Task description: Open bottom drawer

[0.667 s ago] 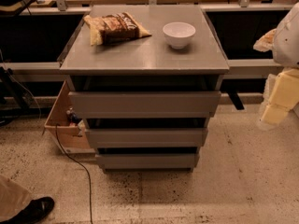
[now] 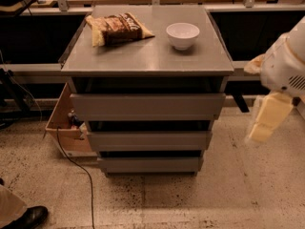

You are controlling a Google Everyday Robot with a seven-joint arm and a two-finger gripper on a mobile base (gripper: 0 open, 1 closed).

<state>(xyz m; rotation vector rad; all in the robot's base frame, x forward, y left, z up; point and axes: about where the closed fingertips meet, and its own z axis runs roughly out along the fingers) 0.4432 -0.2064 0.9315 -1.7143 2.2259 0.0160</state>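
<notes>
A grey cabinet stands in the middle of the view with three handleless drawer fronts. The bottom drawer is the lowest and narrowest-looking front, just above the floor, and it sits closed and in line with the others. My gripper hangs at the right edge of the view, cream-coloured, pointing down and left. It is to the right of the cabinet higher than the middle drawer, apart from it and holding nothing I can see.
A chip bag and a white bowl lie on the cabinet top. A cardboard box and a black cable are at the cabinet's left. A person's shoe is at the lower left. The floor is speckled.
My gripper has moved a little down and to the left, towards the cabinet. The drawers have not moved.
</notes>
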